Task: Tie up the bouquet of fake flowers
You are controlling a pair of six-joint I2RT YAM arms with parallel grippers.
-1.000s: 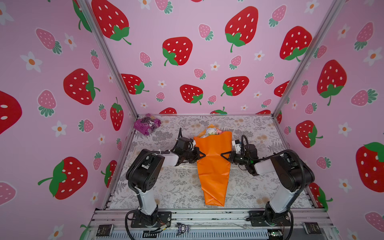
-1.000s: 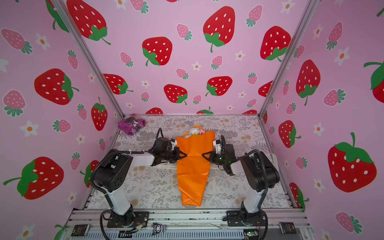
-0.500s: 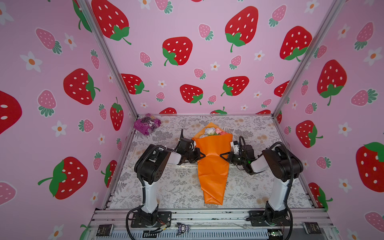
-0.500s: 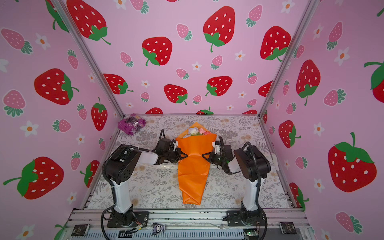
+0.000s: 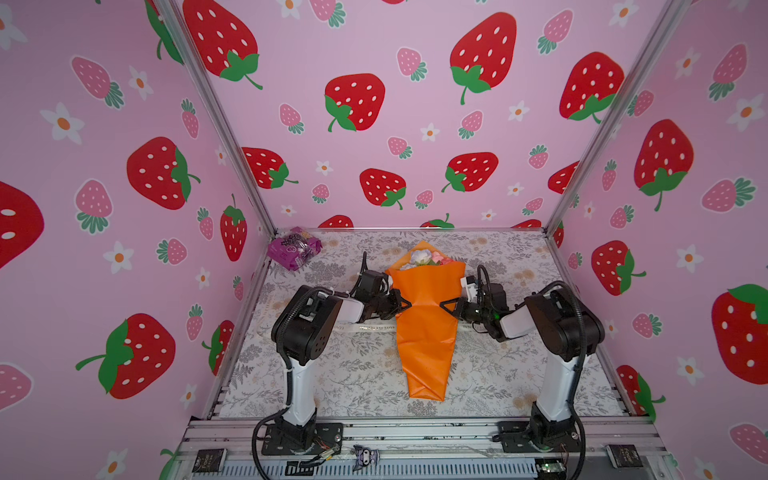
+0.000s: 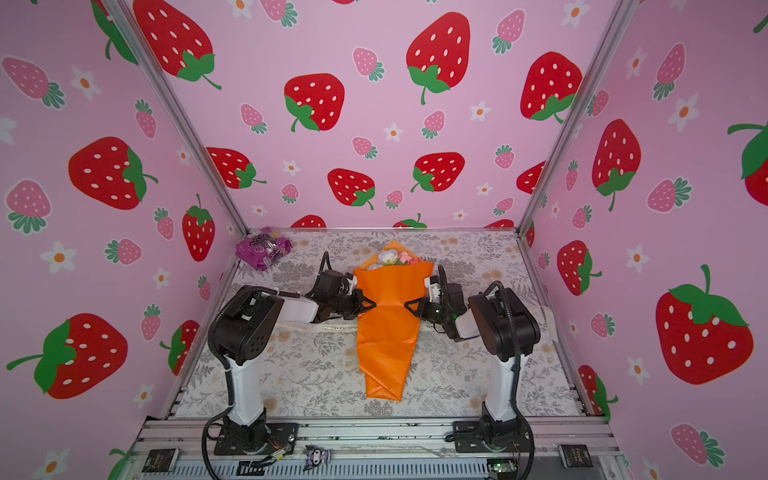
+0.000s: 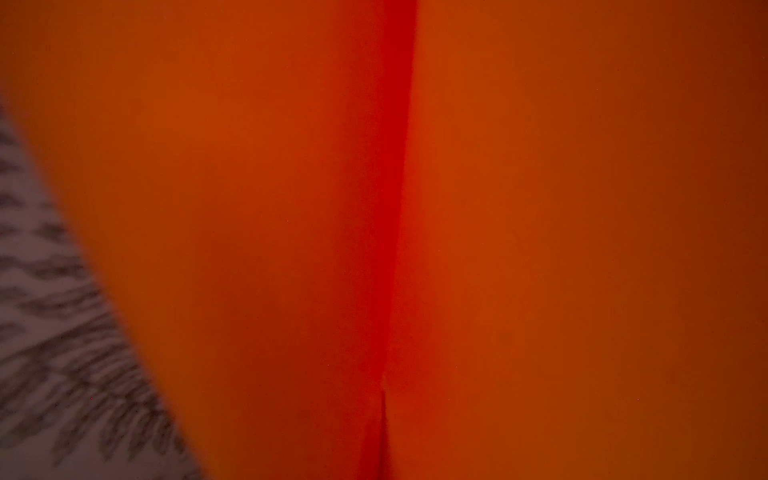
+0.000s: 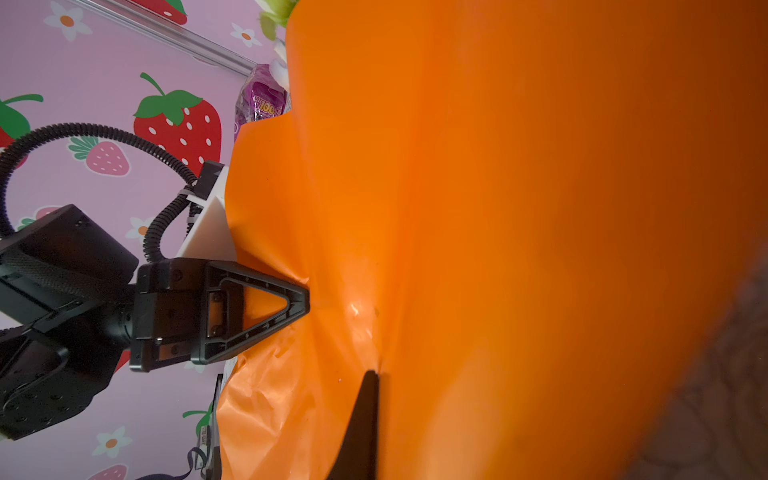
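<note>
Item: bouquet of fake flowers (image 5: 424, 328) (image 6: 388, 332), a long cone of bright orange wrapping paper. It runs along the middle of the tabletop (image 5: 353, 374) (image 6: 316, 374). White and pink blooms (image 5: 428, 257) (image 6: 395, 257) show at its wide end toward the back wall, and its narrow folded end points toward the front rail. Whether the waist is lifted off the tabletop cannot be told.

Left pincer (image 5: 405, 304) (image 6: 371, 304): pressed together, nipping the paper's left edge at the waist. In the right wrist view its black triangular tip (image 8: 305, 297) meets the wrap where creases gather. The left wrist view is almost filled with blurred orange paper (image 7: 540, 208), with a strip of patterned tabletop (image 7: 50, 332) at one side.

Right pincer (image 5: 444, 304) (image 6: 409, 305): pressed together, nipping the paper's right edge, level with the left pincer. One dark finger (image 8: 361, 419) ends at a pucker in the wrap.

White printed ribbon (image 5: 370, 328) (image 6: 328, 328): flat on the tabletop, crossing under the bouquet below the pincers.

Crinkly purple packet (image 5: 293, 249) (image 6: 262, 249) (image 8: 259, 102): in the far left corner, well apart from the bouquet.

Surroundings: grey leaf-print tabletop cover, pink walls (image 5: 374, 166) (image 6: 374, 145) printed with strawberries.
</note>
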